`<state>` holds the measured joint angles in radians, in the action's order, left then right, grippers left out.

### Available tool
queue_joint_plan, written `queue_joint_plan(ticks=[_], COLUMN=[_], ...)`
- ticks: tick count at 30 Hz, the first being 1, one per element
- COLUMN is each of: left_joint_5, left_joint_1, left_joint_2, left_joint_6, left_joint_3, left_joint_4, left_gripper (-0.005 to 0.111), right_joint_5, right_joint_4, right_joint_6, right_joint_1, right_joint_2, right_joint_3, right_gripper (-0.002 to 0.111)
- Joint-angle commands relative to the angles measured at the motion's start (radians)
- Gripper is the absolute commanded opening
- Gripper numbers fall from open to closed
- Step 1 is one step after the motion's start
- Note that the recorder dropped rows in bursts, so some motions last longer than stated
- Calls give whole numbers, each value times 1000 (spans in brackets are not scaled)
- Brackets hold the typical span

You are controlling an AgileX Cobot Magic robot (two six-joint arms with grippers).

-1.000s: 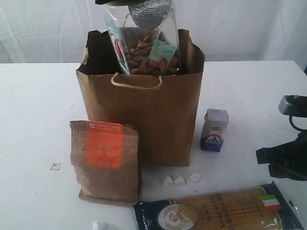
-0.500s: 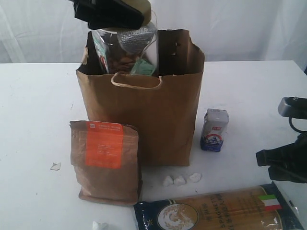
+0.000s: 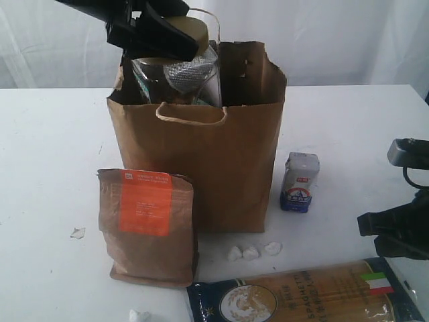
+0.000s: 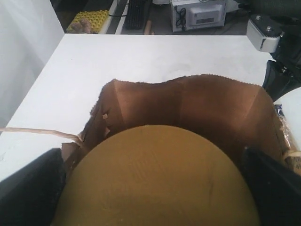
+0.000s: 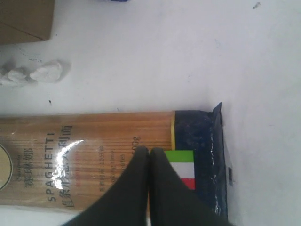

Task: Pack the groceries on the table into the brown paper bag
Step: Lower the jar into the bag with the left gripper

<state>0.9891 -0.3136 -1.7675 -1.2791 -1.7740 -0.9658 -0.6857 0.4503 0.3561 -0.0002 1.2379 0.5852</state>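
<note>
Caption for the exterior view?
Left gripper holds the olive-lidded jar half inside the brown paper bag; pouch, carton and spaghetti pack sit on the table.

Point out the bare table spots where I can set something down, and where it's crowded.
Bare: the stretch of table left of the paper bag and pouch, and the area right of the bag behind the carton. Crowded: the front edge, with pouch, paper scraps, spaghetti pack and the right end effector above it.

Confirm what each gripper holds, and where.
Left gripper holds the jar by its olive lid, partly in the brown paper bag. Right gripper: shut, empty, over the spaghetti pack.
</note>
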Motion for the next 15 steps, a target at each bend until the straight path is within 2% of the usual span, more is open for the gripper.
queue_joint_plan(ticks=[1, 4, 10, 15], left_joint_5=[25, 29, 29, 25], left_joint_1=[2, 2, 2, 2], left_joint_2=[-26, -45, -55, -55], left_joint_6=[27, 39, 58, 74], left_joint_3=[-1, -1, -1, -1], left_joint_4=[-20, -16, -12, -12], left_gripper=[30, 45, 67, 73], right_joint_5=[-7, -7, -7, -3], right_joint_4=[6, 6, 6, 6], right_joint_6=[0, 0, 0, 0], right_joint_1=[-8, -8, -8, -8], right_joint_2=[-8, -8, -8, -8], right_joint_3=[-5, -5, -5, -5], right_gripper=[0, 0, 0, 0])
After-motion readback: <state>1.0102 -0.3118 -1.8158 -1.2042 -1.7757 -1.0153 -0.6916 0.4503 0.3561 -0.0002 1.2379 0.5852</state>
